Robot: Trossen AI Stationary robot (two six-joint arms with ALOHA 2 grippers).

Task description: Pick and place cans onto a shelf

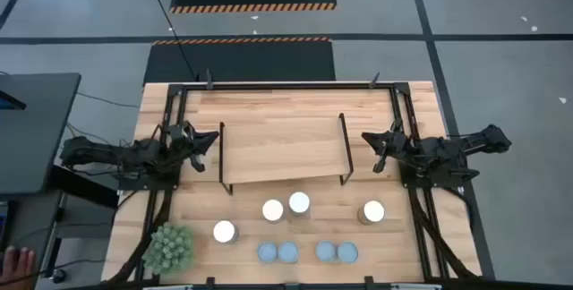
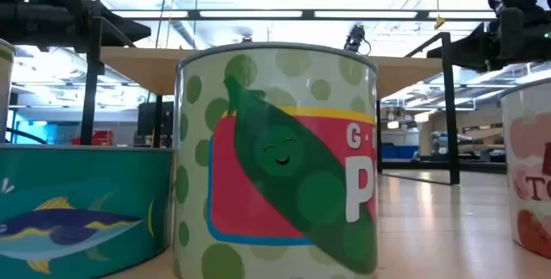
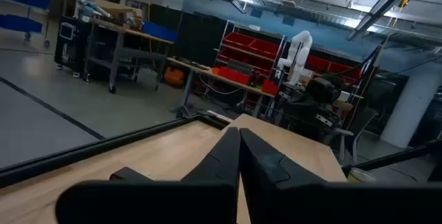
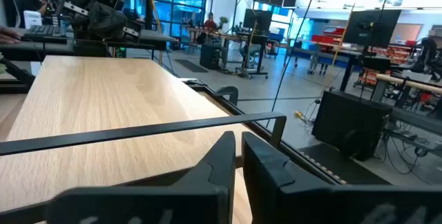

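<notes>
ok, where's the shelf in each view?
High view: shelf mid-table, between the arms, behind the cans.
Low view: its board runs across behind the pea can.
Left wrist: board lies behind the fingers.
Right wrist: board fills the left.
Shared landmark: its black rod legs.
</notes>
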